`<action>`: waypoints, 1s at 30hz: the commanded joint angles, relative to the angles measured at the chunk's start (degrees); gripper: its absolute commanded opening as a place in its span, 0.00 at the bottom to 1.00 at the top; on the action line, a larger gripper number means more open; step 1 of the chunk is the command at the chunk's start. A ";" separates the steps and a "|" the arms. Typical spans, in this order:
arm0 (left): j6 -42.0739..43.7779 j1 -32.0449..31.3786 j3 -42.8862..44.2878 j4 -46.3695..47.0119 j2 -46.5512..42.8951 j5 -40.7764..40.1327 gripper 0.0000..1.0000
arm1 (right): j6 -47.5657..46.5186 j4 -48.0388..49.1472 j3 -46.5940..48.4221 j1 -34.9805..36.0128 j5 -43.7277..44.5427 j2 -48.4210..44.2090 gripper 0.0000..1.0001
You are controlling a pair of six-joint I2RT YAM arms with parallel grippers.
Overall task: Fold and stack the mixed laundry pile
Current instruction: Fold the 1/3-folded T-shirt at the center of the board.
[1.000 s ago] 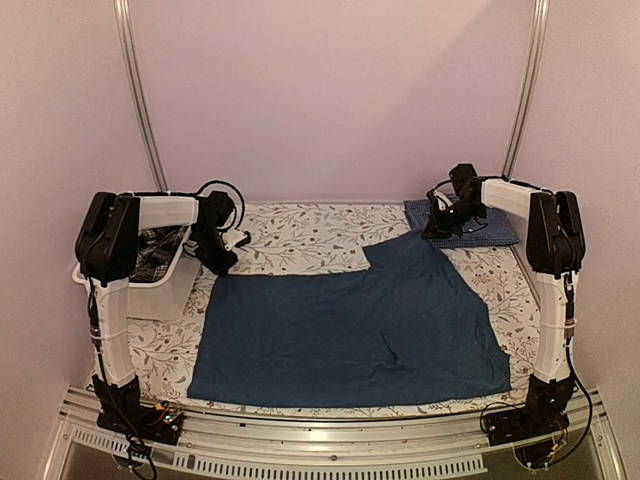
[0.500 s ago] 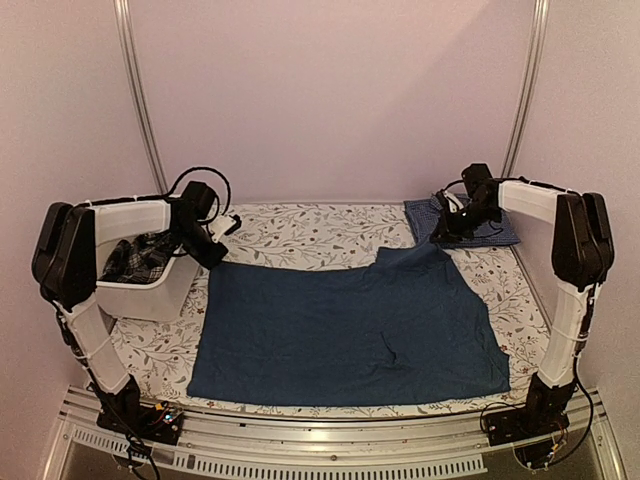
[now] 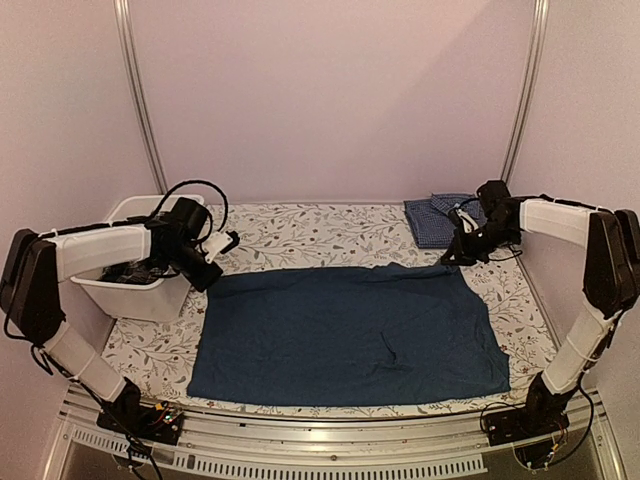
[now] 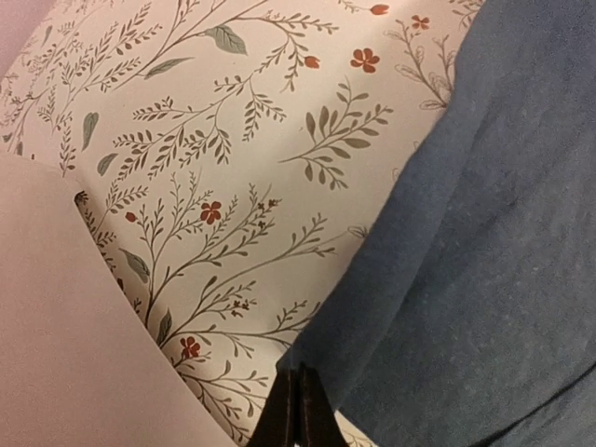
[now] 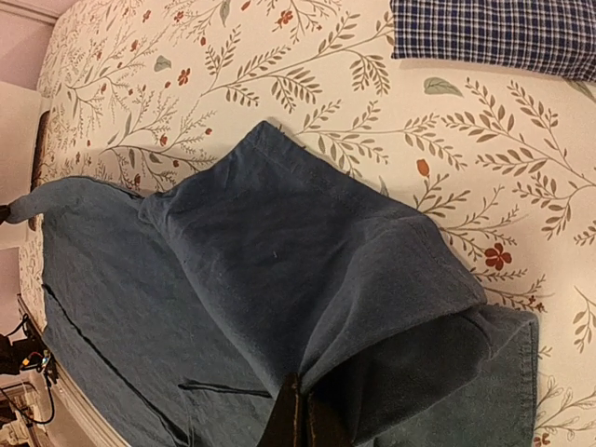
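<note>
Floral tablecloth (image 3: pixel 300 230), blue T-shirt (image 3: pixel 350 335) spread left-right

- The whole tablecloth (image 3: pixel 300 232) is seen from high above and behind its near edge, facing the far wall.
- The left wrist view is held very close over the far left corner of the dark blue T-shirt (image 4: pixel 484 242).
- The right wrist view is held close over its far right corner, looking down.
- T-shirt and tablecloth are shared by all three views.

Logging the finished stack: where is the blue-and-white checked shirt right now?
In the top view the checked shirt lies folded at the far right corner of the floral tablecloth, just beyond the dark blue T-shirt and apart from it.
</note>
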 commanded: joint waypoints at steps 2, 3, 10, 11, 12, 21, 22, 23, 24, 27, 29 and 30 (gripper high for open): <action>-1.94 -2.05 -1.52 -2.37 -5.17 -6.08 0.00 | 0.01 -1.13 -4.55 -0.28 0.12 -6.74 0.00; -2.38 -2.49 -1.82 -3.21 -5.72 -6.40 0.00 | 0.26 -1.45 -5.52 -0.29 0.23 -7.76 0.00; -1.04 -6.18 -6.80 -5.81 -10.57 -5.95 0.00 | 1.94 -3.26 -14.00 -0.27 2.03 -13.98 0.00; -0.80 -6.77 -7.44 -6.33 -11.12 -6.05 0.00 | 2.02 -3.69 -15.29 -0.27 2.44 -14.38 0.00; -0.48 -7.29 -8.13 -6.80 -11.74 -6.11 0.00 | 2.17 -3.83 -16.19 -0.29 2.98 -15.07 0.00; 2.15 -9.53 -12.42 -8.30 -13.88 -5.40 0.00 | 5.12 -7.06 -19.82 -0.34 5.17 -15.40 0.00; 2.34 -9.50 -12.52 -8.29 -13.59 -5.42 0.00 | 5.34 -7.55 -20.09 -0.38 5.24 -15.33 0.00; 2.44 -9.49 -12.59 -8.17 -13.29 -5.63 0.00 | 5.37 -7.66 -20.28 -0.34 5.26 -15.11 0.00; 2.60 -9.48 -12.70 -7.95 -12.95 -5.91 0.00 | 5.62 -7.73 -20.65 -0.34 5.06 -14.98 0.00; 2.69 -9.59 -12.62 -7.21 -11.32 -7.79 0.00 | 6.25 -7.93 -21.29 -0.39 4.20 -14.41 0.00; 2.71 -9.64 -12.11 -7.06 -10.01 -8.66 0.00 | 6.48 -7.77 -21.49 -0.39 3.39 -14.47 0.00; 2.72 -9.60 -11.72 -6.98 -9.32 -8.98 0.00 | 6.52 -7.69 -21.43 -0.34 3.27 -14.55 0.00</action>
